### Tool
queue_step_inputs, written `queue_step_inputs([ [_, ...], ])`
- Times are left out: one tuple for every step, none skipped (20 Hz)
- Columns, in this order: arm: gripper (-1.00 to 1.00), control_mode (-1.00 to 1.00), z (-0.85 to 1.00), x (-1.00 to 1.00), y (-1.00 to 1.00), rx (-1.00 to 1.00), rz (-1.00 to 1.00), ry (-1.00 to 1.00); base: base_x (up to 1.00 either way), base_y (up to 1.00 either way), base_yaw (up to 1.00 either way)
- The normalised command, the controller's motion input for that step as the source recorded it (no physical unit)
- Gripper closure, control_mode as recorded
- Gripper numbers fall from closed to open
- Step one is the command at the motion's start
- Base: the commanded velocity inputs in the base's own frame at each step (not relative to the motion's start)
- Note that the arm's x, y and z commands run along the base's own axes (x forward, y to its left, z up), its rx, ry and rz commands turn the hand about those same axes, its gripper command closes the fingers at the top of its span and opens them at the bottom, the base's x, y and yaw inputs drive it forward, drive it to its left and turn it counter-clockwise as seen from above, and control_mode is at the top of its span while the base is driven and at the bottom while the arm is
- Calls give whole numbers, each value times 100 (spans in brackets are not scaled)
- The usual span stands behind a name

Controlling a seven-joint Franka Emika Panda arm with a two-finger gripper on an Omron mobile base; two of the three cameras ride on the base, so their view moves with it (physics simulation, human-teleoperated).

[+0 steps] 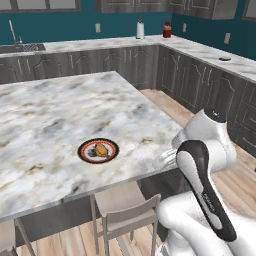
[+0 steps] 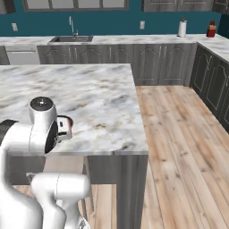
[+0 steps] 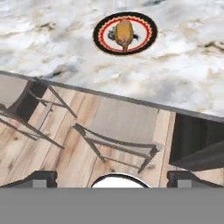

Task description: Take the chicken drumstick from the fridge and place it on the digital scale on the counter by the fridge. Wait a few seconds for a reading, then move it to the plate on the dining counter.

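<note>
The dining counter (image 1: pixel 60 115) is a big white and grey marble slab, and it takes up most of the left base view. Behind it a long marble worktop (image 1: pixel 100 44) runs along a blue wall over dark cabinets, with a sink (image 2: pixel 71 39) set into it. The floor (image 2: pixel 179 143) is made of light wood boards. A light wooden chair (image 3: pixel 118 127) stands under the near edge of the big counter. The plate (image 1: pixel 98 150) lies flat on the dining counter, close to that near edge. It is dark with a red ring. The chicken drumstick (image 1: pixel 102 150) lies in the middle of the plate, golden brown and shiny. On the far worktop to the right sits the digital scale (image 1: pixel 225 58), a small dark disc, well apart from the plate. A white roll (image 1: pixel 140 29) and a little red jar (image 1: pixel 167 30) stand in the far corner. The gripper (image 3: pixel 112 177) hangs over the chair and the floor, away from the plate. Its two dark fingers (image 3: pixel 39 178) are spread wide apart with nothing between them.
</note>
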Motion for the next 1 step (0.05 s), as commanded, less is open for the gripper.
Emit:
queue_step_inputs([
  [-100, -100, 78, -100, -56, 6, -11, 0, 0, 0, 0],
])
